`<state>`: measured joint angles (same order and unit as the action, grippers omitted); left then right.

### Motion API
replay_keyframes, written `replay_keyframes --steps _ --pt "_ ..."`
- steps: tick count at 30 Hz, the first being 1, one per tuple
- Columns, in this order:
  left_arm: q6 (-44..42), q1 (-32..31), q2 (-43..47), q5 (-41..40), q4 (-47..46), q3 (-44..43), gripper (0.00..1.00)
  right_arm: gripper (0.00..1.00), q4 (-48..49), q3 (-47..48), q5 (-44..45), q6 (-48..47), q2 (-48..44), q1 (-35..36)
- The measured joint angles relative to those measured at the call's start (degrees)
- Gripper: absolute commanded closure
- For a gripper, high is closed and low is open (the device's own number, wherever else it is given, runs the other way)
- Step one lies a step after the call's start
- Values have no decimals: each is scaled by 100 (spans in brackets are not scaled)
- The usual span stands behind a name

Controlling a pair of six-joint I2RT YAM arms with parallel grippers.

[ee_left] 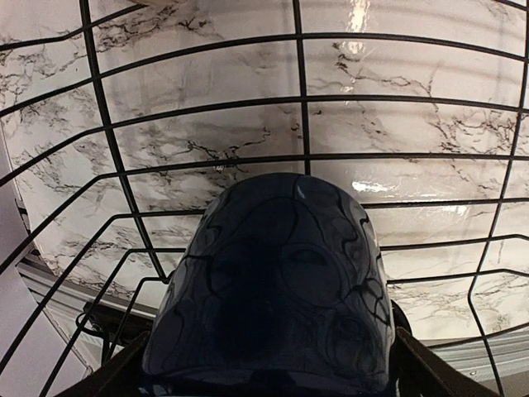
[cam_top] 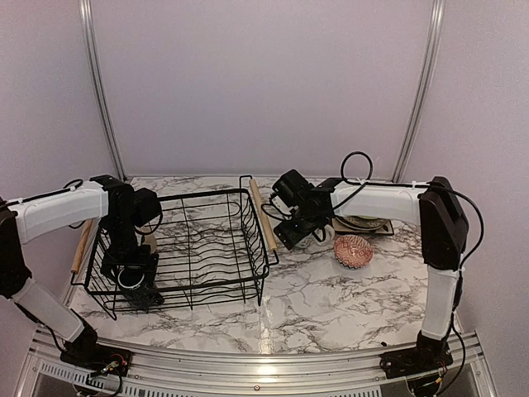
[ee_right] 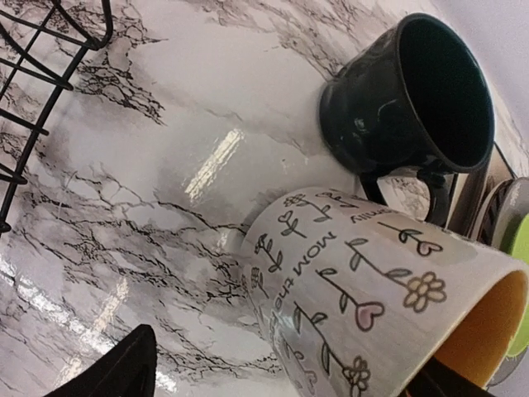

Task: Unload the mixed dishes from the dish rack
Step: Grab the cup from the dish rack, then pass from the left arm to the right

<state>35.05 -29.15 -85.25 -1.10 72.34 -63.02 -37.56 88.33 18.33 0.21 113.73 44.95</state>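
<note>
Glossy white marble veined in grey covers the tabletop (cam_top: 314,306), with plain pale walls behind it. Toward 9 o'clock of the table stands the dish rack (cam_top: 202,195), a rectangular basket of thin black wire with a light wooden rod handle (cam_top: 264,215) on its 3 o'clock short side and another (cam_top: 80,246) on its 9 o'clock side. The left gripper (cam_top: 134,279) reaches down into the rack's 9 o'clock end. Its wrist view shows a rounded, shiny dark-blue mug (ee_left: 273,306) with faint swirling lines, sitting inside the wires between the two widely spread fingers. Whether those fingers press on the mug or only flank it cannot be told. Just past the rack's 3 o'clock handle, the right gripper (cam_top: 304,234) hangs over the marble with its fingers parted. A cream patterned mug (ee_right: 355,289), matte, printed with stemmed hearts and flowers and yellow-orange inside, lies between them, and bare marble shows between it and the one finger (ee_right: 124,368) in clear view, so nothing is held. Close at the patterned mug's 12 o'clock stands a glossy dark mug (ee_right: 388,107) with a looped handle, its mouth turned the same way. At 3 o'clock of both mugs lies a stack of plates (cam_top: 368,222), a lime-green plate (ee_right: 521,331) showing at its edge. A small round reddish bowl (cam_top: 354,251) with a busy pattern rests on the marble at the stack's 6 o'clock.
</note>
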Motion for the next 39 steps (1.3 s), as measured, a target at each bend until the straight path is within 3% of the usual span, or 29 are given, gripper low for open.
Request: replay_keyframes --steps 12,15,18,22,26,30,34,39 --pt "-348 -7 61 2 -28 -1259 81 4 162 -31 -385 109 -1510 -35" --pt "-468 -7 138 22 -11 -1755 85 4 310 -11 -813 197 -1821 -107" --pt "-619 -7 243 179 -125 -2343 88 3 710 -13 -1792 485 -2026 -225" --pt "-756 -7 761 776 -1126 -2636 88 5 2155 -323 -3473 1364 -2302 -286" --pt "-675 -87 1473 1639 -3029 -2179 89 10 4428 -802 -5005 2872 -2275 -278" --pt "-610 -264 1735 2295 -4653 -1672 90 13 6170 -826 -5875 4249 -1825 -275" --pt "-699 -356 1528 2667 -5427 -1504 92 26 6992 -844 -6373 5071 -1567 -278" --pt "-887 -457 1224 2986 -5755 -1449 97 33 7497 -844 -6863 5643 -1458 -278"
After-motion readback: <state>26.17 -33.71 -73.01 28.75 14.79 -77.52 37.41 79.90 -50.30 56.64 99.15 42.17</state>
